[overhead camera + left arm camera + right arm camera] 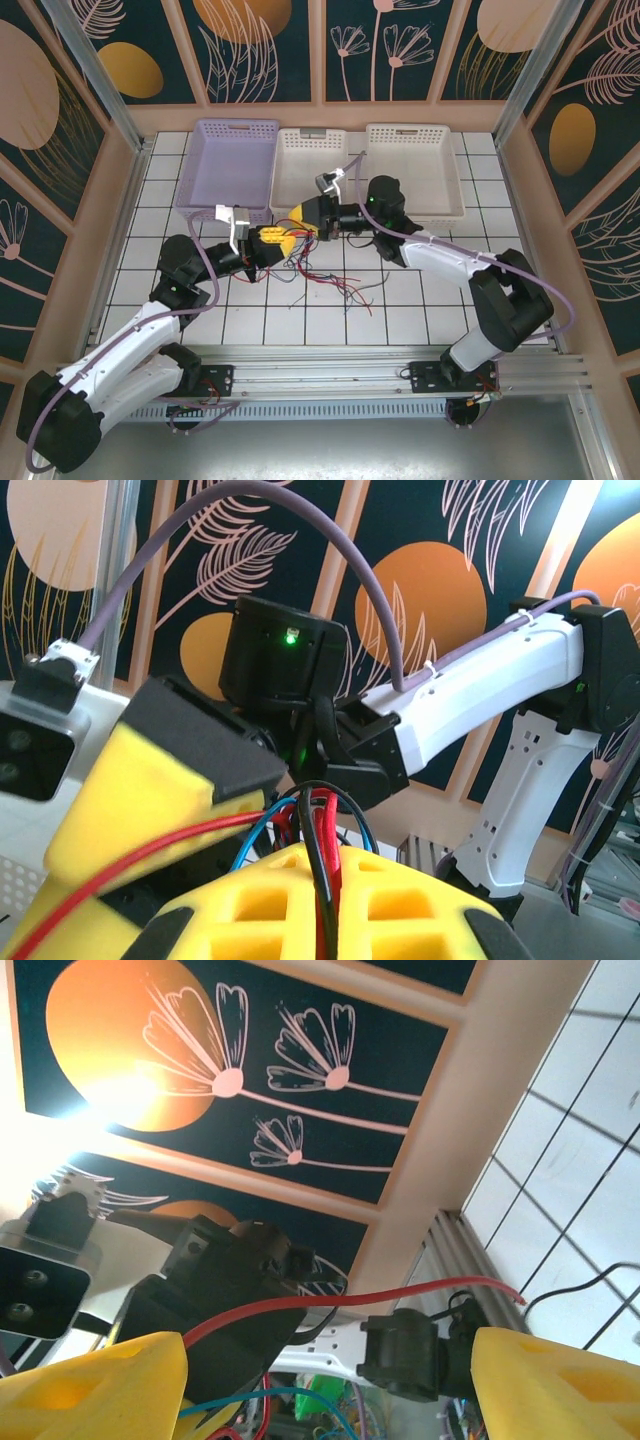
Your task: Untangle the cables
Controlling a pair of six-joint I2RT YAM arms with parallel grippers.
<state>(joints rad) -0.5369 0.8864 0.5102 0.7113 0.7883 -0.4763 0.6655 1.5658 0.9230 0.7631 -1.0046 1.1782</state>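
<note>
My left gripper (320, 905) pinches the cables (314, 825) tight, my right gripper (330, 1380) hangs wide apart beside it, bare tiled table (415, 305) open toward the right wall (522, 200).

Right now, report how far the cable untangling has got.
Done: nothing visibly separated; the cables hang bunched above the tiled table. In hand: the left gripper pinches red, black and blue strands; the right gripper is open, a red strand crossing its gap. Left: pulling every strand apart.
</note>
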